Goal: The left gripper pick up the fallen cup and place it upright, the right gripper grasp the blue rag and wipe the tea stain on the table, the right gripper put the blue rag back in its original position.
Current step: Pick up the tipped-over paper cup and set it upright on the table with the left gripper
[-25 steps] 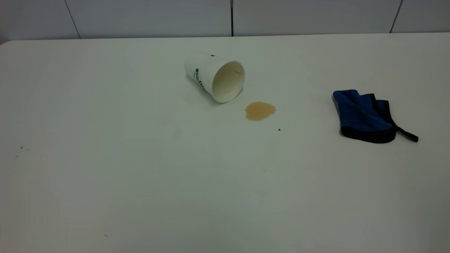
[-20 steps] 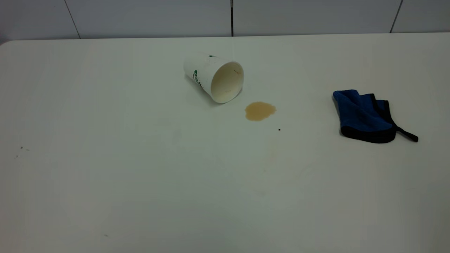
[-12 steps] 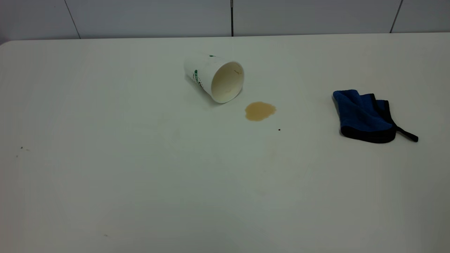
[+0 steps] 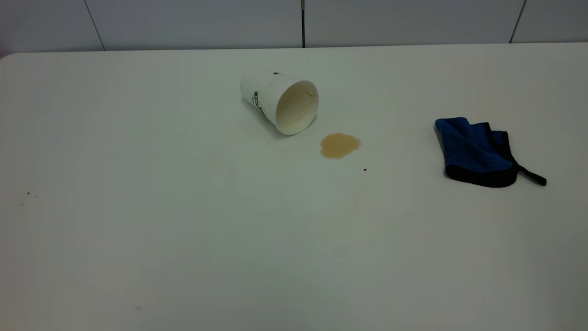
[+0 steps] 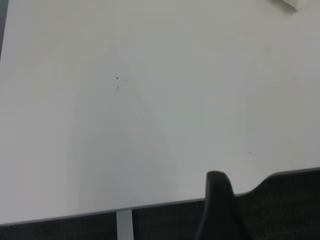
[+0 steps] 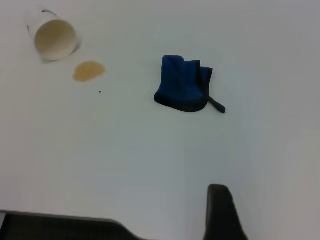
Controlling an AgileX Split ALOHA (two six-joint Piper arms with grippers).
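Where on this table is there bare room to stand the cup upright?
Free: the wide table left of the cup, and the stretch between stain and rag. Tightest: cup's mouth beside the stain.

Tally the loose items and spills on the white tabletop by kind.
White paper cup, lying on its side: 1
Royal-blue plush rag with black edging: 1
Light-brown tea stain: 1
Total: 3

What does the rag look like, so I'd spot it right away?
Start from the wide white table in the exterior view and look to its right side, well apart from the fallen cup and the brown tea stain. The blue rag is a crumpled royal-blue cloth with black edging and a thin black strap.
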